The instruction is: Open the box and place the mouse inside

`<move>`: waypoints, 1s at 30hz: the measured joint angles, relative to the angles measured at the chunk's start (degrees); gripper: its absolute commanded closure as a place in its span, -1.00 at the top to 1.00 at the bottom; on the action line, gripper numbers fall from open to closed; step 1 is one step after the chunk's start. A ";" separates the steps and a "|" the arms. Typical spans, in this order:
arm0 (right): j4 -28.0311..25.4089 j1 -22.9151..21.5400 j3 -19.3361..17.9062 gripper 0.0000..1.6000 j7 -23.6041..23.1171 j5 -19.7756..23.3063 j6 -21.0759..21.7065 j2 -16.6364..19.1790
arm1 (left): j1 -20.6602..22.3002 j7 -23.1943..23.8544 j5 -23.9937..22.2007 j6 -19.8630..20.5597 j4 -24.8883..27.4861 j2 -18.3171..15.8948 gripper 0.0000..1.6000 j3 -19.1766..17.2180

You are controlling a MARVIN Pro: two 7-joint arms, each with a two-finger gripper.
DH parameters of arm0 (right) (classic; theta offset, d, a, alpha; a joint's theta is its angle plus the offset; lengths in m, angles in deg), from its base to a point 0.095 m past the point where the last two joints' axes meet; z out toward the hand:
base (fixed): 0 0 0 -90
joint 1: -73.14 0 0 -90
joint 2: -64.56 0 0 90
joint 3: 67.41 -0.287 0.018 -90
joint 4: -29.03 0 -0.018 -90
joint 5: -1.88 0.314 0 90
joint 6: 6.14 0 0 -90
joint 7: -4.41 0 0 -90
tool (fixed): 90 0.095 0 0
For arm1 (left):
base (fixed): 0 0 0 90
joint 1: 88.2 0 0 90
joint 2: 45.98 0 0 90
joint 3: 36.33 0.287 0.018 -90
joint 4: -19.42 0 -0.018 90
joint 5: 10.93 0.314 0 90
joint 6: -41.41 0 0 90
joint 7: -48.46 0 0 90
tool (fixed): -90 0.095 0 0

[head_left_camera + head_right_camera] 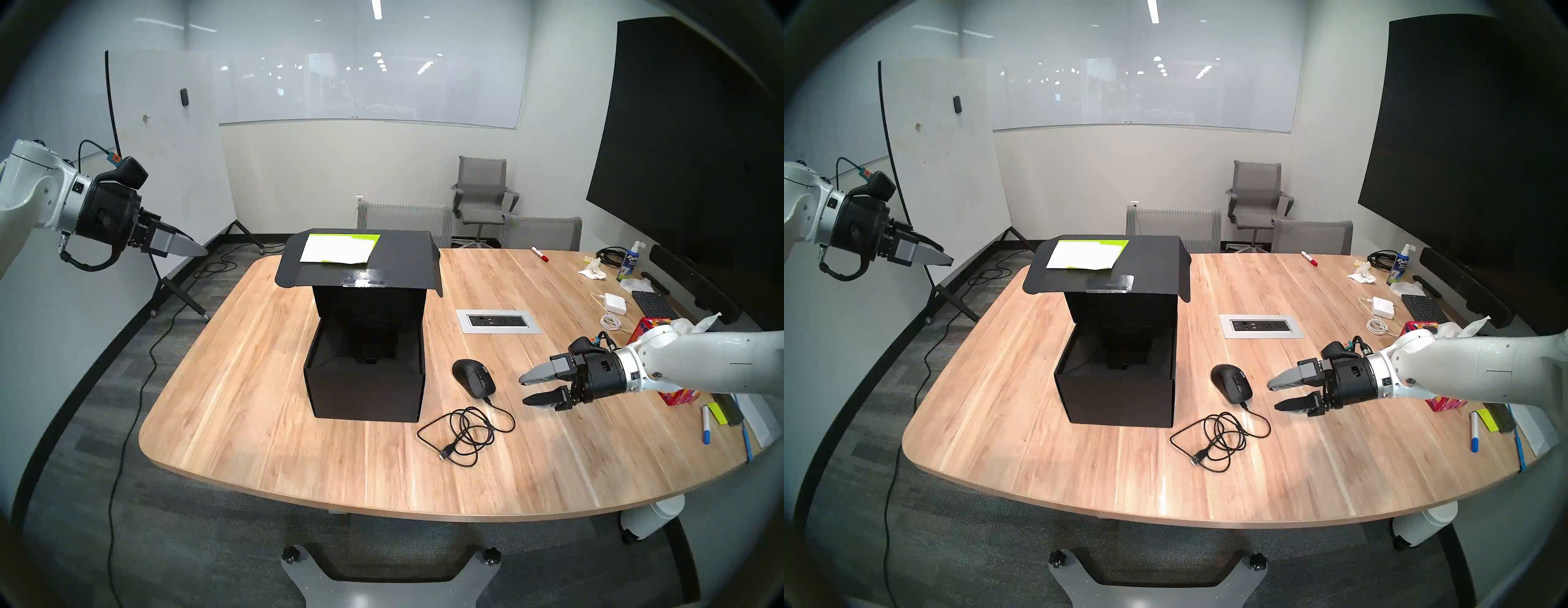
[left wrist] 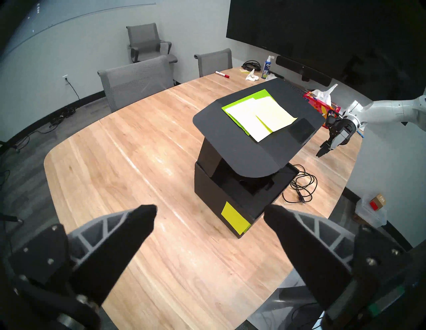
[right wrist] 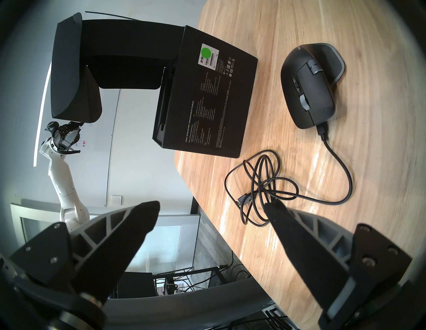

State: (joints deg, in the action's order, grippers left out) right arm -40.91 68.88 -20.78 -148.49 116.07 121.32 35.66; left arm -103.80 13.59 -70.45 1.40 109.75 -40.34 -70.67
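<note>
The black box (image 1: 365,392) stands open in the middle of the wooden table, its flap lid (image 1: 358,261) raised and folded back, yellow-green and white notes on top. Dark foam shows inside. The black wired mouse (image 1: 474,377) lies on the table just right of the box, its thin cable (image 1: 464,429) coiled nearer the front edge. My right gripper (image 1: 528,389) hovers open a little right of the mouse, nothing between its fingers; the right wrist view shows the mouse (image 3: 310,85) ahead. My left gripper (image 1: 199,249) hangs open off the table's left side, far from the box (image 2: 232,198).
A power outlet plate (image 1: 498,321) is set into the table behind the mouse. At the far right lie a red tissue box (image 1: 649,331), white charger (image 1: 615,302), keyboard, spray bottle (image 1: 631,260), markers. Grey chairs (image 1: 483,191) stand behind the table; a whiteboard easel stands left.
</note>
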 measured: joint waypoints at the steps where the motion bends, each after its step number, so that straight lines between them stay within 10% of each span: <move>1: 0.00 0.01 0.00 1.00 0.00 0.00 0.00 0.00 | -0.07 -0.41 -0.09 0.41 0.04 0.00 1.00 0.04; 30: 0.00 0.16 -0.01 1.00 0.03 -0.01 0.00 0.00 | -1.60 -5.49 -3.06 5.11 4.74 -0.04 1.00 1.10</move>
State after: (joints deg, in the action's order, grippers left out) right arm -40.91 69.04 -20.79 -148.46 116.06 121.32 35.66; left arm -105.41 8.11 -73.51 6.52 114.49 -40.38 -69.57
